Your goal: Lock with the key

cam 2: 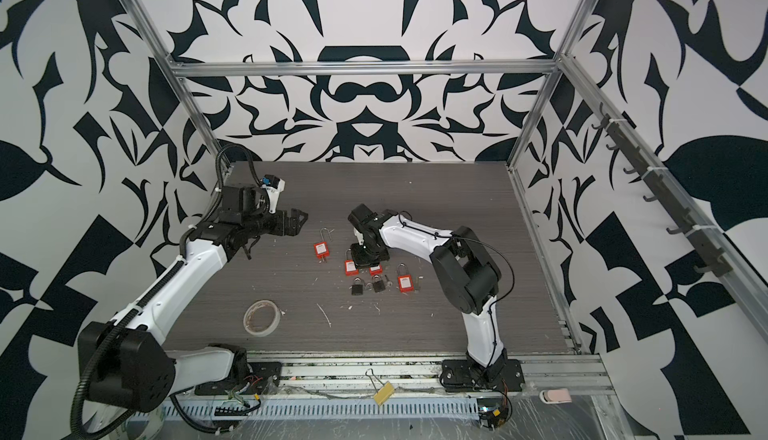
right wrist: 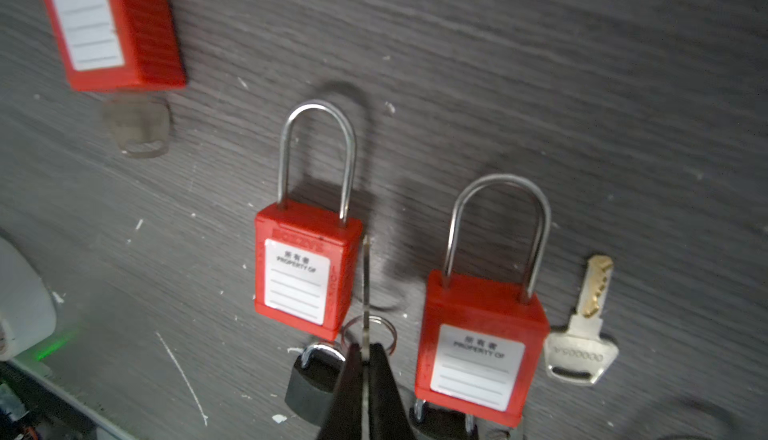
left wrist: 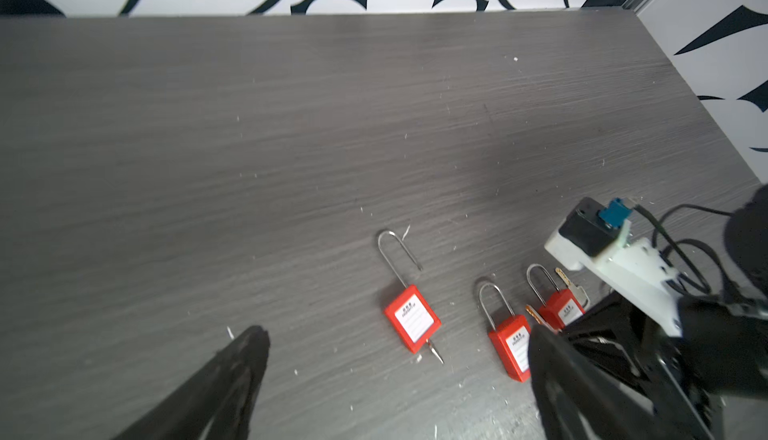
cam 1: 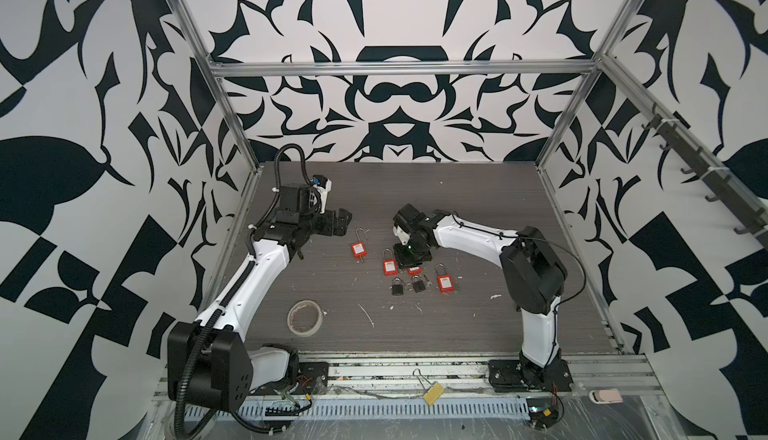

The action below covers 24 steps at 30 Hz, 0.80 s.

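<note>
In a top view: left gripper (cam 1: 341, 222) left of frame centre, fingers (cam 1: 344, 214) released; right gripper (cam 1: 409, 258) at centre, by closed red padlock (cam 1: 389, 267).
Left wrist view: open-shackle padlock (left wrist: 411, 319) on tabletop (left wrist: 249, 126).
Right wrist view: fingers (right wrist: 384, 380) clenched on key (right wrist: 365, 284), blade just beside a closed red padlock.

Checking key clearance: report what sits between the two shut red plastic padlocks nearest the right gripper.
Right wrist view: the silver key pinched edge-on by the right gripper, plus a steel split ring.
</note>
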Each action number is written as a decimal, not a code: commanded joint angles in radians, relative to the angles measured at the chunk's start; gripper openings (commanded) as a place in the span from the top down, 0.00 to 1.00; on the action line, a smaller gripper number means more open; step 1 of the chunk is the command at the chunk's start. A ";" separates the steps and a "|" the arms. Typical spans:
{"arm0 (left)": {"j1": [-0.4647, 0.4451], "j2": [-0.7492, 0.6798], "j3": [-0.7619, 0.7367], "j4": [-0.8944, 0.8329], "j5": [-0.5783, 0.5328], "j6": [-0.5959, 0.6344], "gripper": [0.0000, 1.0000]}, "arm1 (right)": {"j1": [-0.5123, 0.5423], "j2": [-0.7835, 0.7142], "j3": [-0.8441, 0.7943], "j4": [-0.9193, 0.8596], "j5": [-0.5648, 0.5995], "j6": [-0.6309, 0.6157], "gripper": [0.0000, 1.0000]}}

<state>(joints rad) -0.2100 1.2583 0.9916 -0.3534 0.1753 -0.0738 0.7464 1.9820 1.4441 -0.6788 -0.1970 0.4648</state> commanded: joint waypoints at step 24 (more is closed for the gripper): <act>0.188 -0.051 -0.012 -0.153 0.111 -0.316 0.01 | 0.126 0.308 0.694 -0.190 0.197 -0.033 0.27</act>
<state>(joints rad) -0.0269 1.2346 0.9619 -0.4690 0.2646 -0.3580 0.8619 2.2482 2.0418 -0.8051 -0.0208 0.4274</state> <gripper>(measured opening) 0.992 0.725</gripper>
